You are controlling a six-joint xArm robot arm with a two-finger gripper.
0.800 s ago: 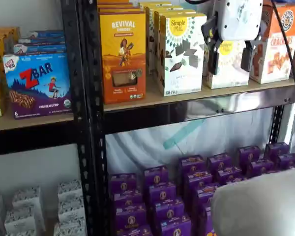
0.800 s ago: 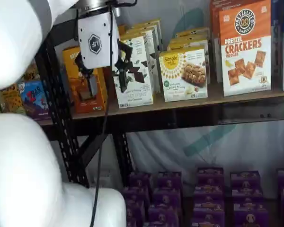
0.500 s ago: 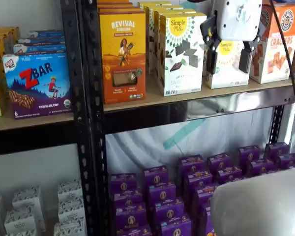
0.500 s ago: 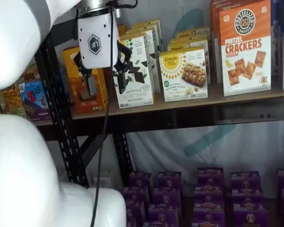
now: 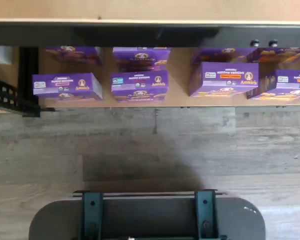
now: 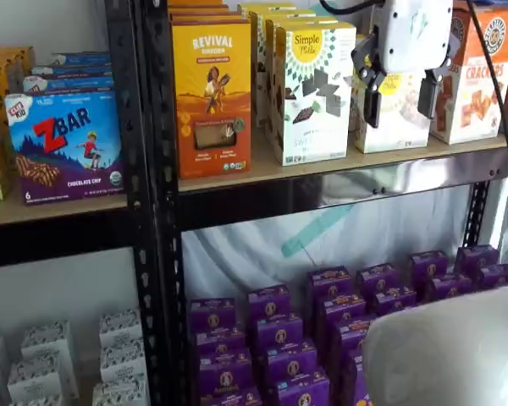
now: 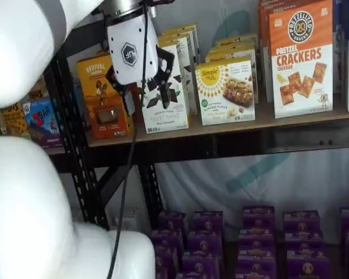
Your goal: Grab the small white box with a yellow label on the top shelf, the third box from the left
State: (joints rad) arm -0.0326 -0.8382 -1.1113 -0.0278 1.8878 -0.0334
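we're in the approach step: tool hangs in front of the small white box, fingers apart, nothing held. box stands at the top shelf front edge, beside the taller white carton. next: push in, straddle it, close.

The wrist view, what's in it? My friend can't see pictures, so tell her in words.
Looking down: purple Annie's boxes sit in rows on a low tan shelf, above a grey wood-look floor. A dark mount with teal brackets fills the near edge. No gripper fingers show here.
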